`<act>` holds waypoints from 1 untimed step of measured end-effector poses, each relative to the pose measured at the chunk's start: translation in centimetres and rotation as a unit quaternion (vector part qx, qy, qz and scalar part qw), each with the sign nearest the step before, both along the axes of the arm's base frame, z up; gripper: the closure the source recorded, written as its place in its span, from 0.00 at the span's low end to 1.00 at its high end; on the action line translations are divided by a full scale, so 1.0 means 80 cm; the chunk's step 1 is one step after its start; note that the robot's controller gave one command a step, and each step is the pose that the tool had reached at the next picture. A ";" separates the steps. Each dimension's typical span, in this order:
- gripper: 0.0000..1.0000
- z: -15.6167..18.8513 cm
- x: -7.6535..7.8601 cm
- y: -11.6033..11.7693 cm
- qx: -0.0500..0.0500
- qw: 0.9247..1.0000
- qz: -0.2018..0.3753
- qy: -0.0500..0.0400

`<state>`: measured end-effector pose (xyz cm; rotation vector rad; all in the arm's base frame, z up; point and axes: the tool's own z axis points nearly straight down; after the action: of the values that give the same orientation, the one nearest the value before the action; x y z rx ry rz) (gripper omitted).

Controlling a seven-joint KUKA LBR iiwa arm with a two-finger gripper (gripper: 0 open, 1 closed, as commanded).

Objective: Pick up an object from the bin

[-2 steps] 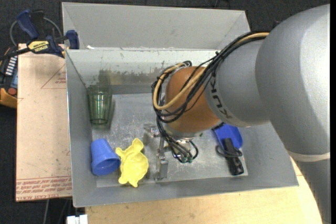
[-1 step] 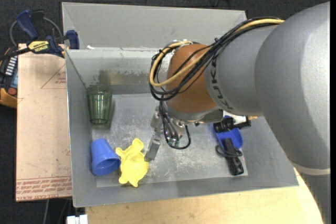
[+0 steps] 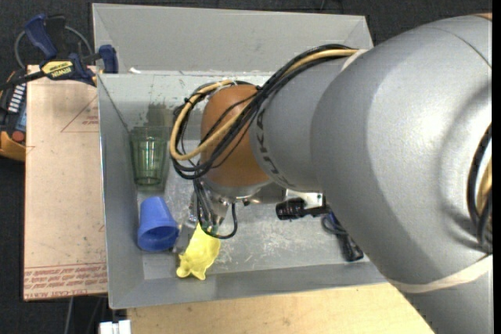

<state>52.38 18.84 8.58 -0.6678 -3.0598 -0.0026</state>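
My gripper hangs low over the bin's front left part, under the arm's orange cover. Directly below it, against the front wall, lies a yellow soft toy-like thing, its upper end right at the gripper's tip; whether it is gripped I cannot tell. A blue plastic cup lies on its side just left of the gripper, mouth toward the front. Behind that cup, a clear green tumbler lies on its side along the left wall.
A dark, thin handle-like thing lies at the front right, partly under the arm. The big grey arm covers the bin's right half. Looped cables hang round the orange cover above the bin's middle.
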 end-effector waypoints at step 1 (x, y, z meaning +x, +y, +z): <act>1.00 -0.007 -0.011 -0.113 0.000 1.000 0.025 -0.002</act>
<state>51.49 9.83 8.03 -0.5925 -3.0794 -0.0031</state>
